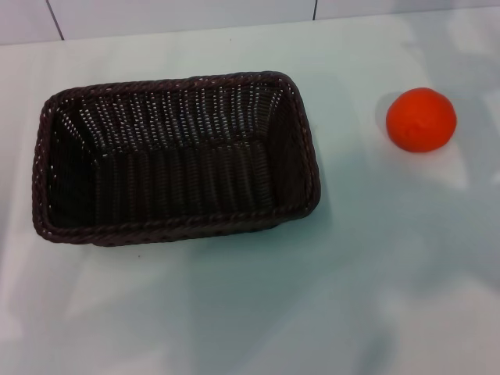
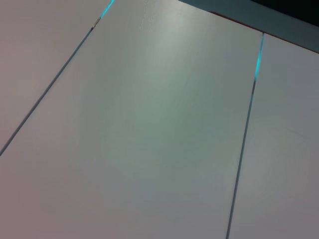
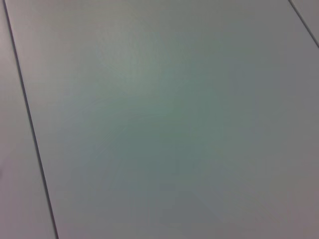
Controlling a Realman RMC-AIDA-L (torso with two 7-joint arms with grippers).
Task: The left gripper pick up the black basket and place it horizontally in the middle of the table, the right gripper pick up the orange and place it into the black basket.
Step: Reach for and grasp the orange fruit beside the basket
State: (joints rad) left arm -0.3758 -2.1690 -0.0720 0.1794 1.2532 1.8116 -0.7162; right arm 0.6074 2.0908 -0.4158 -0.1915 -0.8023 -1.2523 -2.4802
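Observation:
The black basket (image 1: pixel 176 156) lies lengthwise across the table (image 1: pixel 250 312), left of the middle in the head view, and it is empty. The orange (image 1: pixel 421 119) sits on the table to the right of the basket, apart from it. Neither the left gripper nor the right gripper shows in any view. Both wrist views show pale wall panels with dark seams, and the left one also a grey and black edge at its top right.
A white panelled wall (image 1: pixel 180 16) runs along the table's far edge. Bare tabletop lies in front of the basket and between the basket and the orange.

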